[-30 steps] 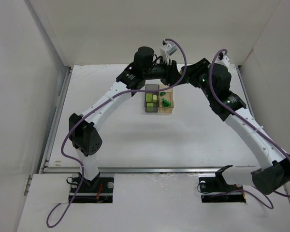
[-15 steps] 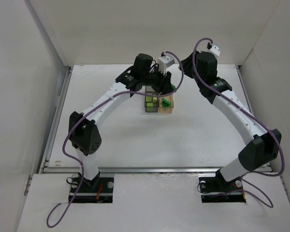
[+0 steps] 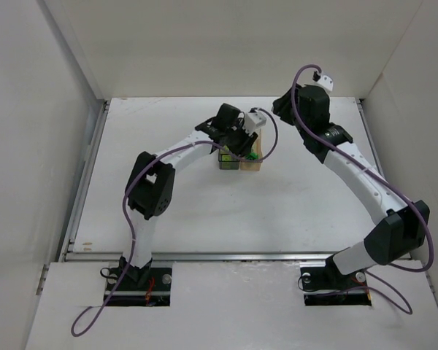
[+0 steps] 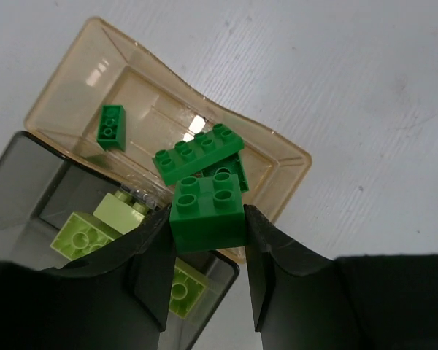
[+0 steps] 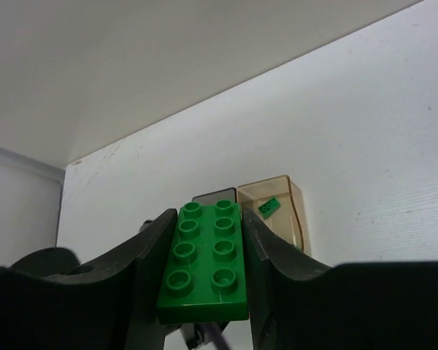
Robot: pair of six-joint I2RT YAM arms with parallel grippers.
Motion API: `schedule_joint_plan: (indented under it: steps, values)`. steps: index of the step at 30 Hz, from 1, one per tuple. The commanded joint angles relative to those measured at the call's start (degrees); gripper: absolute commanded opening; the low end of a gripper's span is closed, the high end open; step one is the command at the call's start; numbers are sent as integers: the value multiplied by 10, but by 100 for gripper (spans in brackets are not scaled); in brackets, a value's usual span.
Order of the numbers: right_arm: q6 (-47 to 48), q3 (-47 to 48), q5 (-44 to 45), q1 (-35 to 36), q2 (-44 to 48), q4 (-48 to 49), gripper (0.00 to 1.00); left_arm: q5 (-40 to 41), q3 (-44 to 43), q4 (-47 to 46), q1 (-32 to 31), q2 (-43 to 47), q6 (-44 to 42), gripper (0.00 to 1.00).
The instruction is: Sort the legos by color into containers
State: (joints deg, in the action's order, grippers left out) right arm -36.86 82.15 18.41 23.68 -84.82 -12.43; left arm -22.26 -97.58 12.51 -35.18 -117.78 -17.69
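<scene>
Left tool (image 4: 206, 227) clenched on a bright-green square brick (image 4: 206, 204), we hang it just above the boxes, about where the amber box (image 4: 73, 80) meets the grey box (image 4: 25, 182). Our right tool (image 5: 204, 240) grips a bright-green long brick (image 5: 204, 266), high and well apart from the pair, which shows far off on the desk (image 5: 365, 131).

We judge the step in hand to be the drop. Both held bricks are bright green, and bright green is what lies in the amber box. The left tool's next move calls for a small shift to set its brick squarely over amber, clear of the shared wall, then a release. The right tool would do best to wait until the left tool is empty, then hand its brick over to it.

By our count there are two boxes, joined side by side. Five bright-green bricks are in sight. Three lie in amber: a small brick (image 4: 111, 127), a second long brick (image 4: 198, 152) and a half-hidden brick (image 4: 232, 172) beneath it. Each tool holds one more. At least three pale bricks (image 4: 84, 235) lie in the grey box. The left tool's fingers (image 4: 157, 270) cover part of it, so we cannot rule out more.
</scene>
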Motion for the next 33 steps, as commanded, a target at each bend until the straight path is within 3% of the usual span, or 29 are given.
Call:
schedule_joint_plan:
  steps: [1,2,5,6,12,16,22,27,33]
  values:
    - [7,-13,-7,0,20,7,0,-8,-18,-43,4,6,-34,34]
    - [7,-13,-7,0,20,-4,0,-9,-18,-43,4,6,-34,52]
    - [7,-13,-14,0,20,-16,0,-21,-18,-43,4,6,-34,75]
    - [7,-13,-14,0,20,-16,0,-21,-18,-43,4,14,-34,93]
    - [0,-30,-39,-5,20,-22,0,-76,-21,7,4,59,-27,95]
    - [-33,-51,-67,-11,26,-22,0,-158,-52,31,24,79,19,94]
    - [-79,-56,-100,-18,26,-9,0,-299,-81,-33,50,84,264,78]
    - [-99,-56,-100,-18,20,-9,0,-299,-99,-32,38,84,296,88]
    - [-124,-56,-88,-18,37,-9,0,-290,-99,-77,33,84,360,91]
